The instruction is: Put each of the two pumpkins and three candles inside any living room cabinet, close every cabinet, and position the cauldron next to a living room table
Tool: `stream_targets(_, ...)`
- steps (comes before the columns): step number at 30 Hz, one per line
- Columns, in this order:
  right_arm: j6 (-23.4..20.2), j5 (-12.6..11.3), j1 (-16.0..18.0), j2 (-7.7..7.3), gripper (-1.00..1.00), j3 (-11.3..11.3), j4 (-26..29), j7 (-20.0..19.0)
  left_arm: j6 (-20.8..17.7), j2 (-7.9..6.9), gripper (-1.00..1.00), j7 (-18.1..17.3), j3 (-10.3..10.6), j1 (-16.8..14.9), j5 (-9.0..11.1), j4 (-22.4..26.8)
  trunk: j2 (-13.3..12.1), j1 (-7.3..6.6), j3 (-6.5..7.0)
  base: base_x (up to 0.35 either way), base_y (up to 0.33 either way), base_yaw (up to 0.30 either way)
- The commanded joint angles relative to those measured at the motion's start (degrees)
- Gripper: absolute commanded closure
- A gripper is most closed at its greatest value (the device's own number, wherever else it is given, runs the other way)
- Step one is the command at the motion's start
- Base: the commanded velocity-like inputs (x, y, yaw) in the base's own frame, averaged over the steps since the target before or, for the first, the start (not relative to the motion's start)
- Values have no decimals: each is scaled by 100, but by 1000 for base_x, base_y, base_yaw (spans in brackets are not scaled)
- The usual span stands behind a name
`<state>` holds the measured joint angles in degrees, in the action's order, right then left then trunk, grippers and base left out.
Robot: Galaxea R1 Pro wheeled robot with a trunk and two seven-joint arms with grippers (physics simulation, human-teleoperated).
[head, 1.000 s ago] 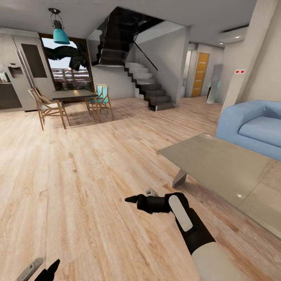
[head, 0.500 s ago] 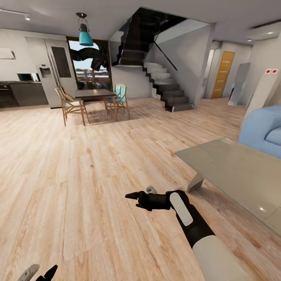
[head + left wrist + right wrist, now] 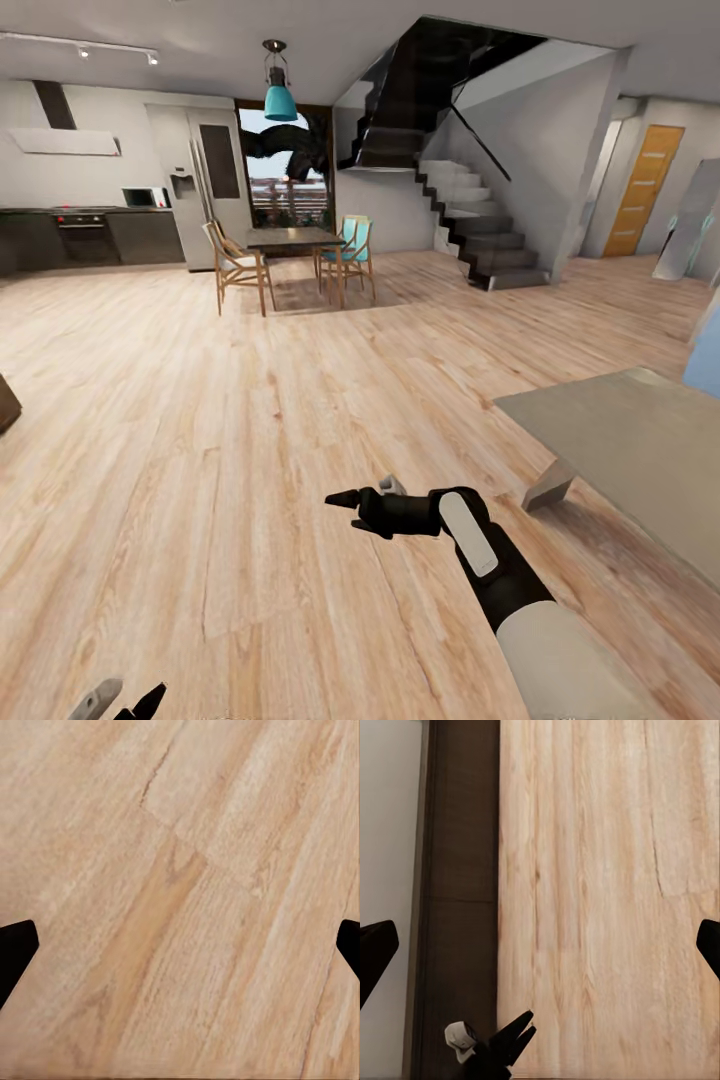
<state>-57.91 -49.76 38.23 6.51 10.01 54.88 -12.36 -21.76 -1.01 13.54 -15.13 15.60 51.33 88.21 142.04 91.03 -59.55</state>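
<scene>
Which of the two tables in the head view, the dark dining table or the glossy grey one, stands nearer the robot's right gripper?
The glossy grey low table, at the right beside the right gripper; the dark dining table with wooden chairs stands far across the floor.

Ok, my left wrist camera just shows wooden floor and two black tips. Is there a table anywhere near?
Observer: Yes. The head view shows the grey table ahead, on the robot's right side.
Operator: Is my other hand holding a pumpkin?
Observer: No. The right gripper is open over the floor, with nothing in it.
Operator: What's far away?
Observer: A dining table with chairs, and a staircase beside it.
</scene>
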Motion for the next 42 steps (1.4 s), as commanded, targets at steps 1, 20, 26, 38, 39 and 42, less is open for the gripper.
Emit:
stream_targets(1,-16,54,8,-8,-100,-19,-3,-56,-19,-2,-100,39,8,-10,67,-23,2,-1,-4,0,0,294)
stream_targets(20,190,-1395,1069,215,-100,-280,-1433,104,-43,-396,-100,11,-667,-43,1772,-658,2,-1,-4,0,0,294)
stream_targets(26,399,-1473,1168,233,-100,-283,-1554,70,-27,-375,-100,72,-759,5,1715,-675,2,-1,-4,0,0,294)
stream_targets(38,446,-1482,1182,243,-100,-272,-1567,50,-80,-373,-100,43,-877,47,1757,-596,124,72,-125,0,0,294)
stream_targets(39,446,-1482,1182,243,-100,-272,-1567,50,-80,-373,-100,43,-877,47,1757,-596,124,72,-125,0,0,294)
stream_targets(42,446,-1481,1183,245,-100,-266,-1568,49,-95,-369,-100,43,-899,48,1759,-590,124,72,-125,0,0,294)
